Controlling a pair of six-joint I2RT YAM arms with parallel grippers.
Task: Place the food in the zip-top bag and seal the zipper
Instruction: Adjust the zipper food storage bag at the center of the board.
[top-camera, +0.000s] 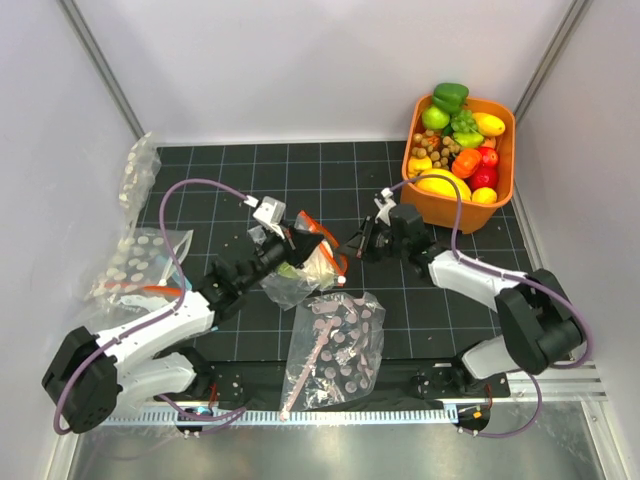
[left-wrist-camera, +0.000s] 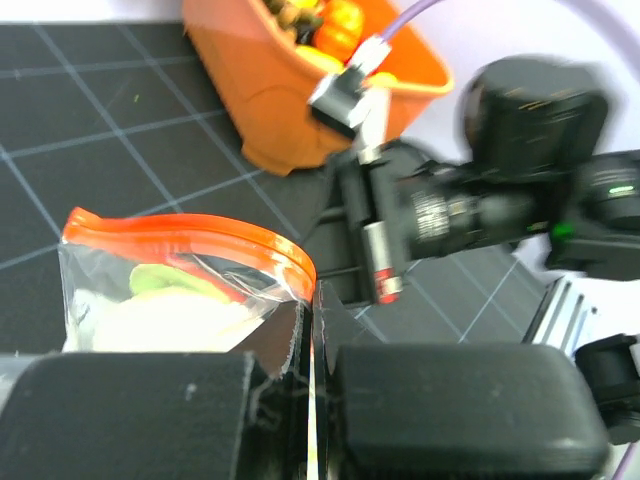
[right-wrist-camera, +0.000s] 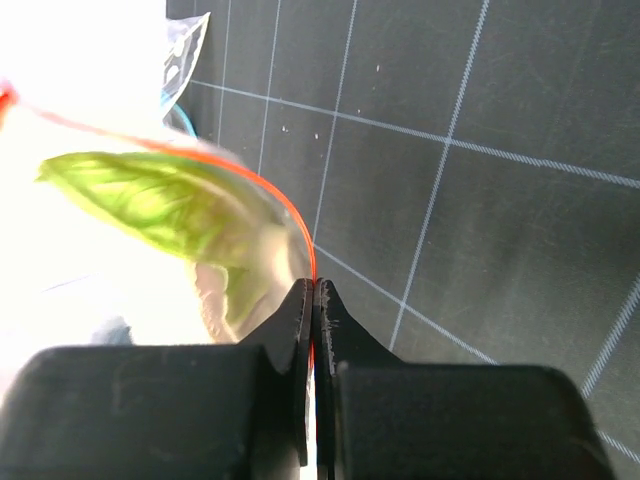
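The zip-top bag (top-camera: 298, 278) hangs crumpled between my two grippers at the middle of the mat. Its orange-red zipper (top-camera: 325, 236) runs along the top. My left gripper (top-camera: 300, 245) is shut on the bag's mouth edge, seen in the left wrist view (left-wrist-camera: 312, 300) at the end of the zipper (left-wrist-camera: 190, 236). My right gripper (top-camera: 352, 245) is shut on the mouth's other edge (right-wrist-camera: 314, 285). Inside the bag lies white food with a green leaf (right-wrist-camera: 170, 200), also showing in the left wrist view (left-wrist-camera: 170, 305). I cannot make out an orange piece in the bag.
An orange bin (top-camera: 495, 205) of toy produce stands at the back right, a green pepper (top-camera: 450, 95) on top. A pink-dotted bag (top-camera: 335, 345) lies at the near middle. White-dotted bags (top-camera: 140, 255) lie at the left edge.
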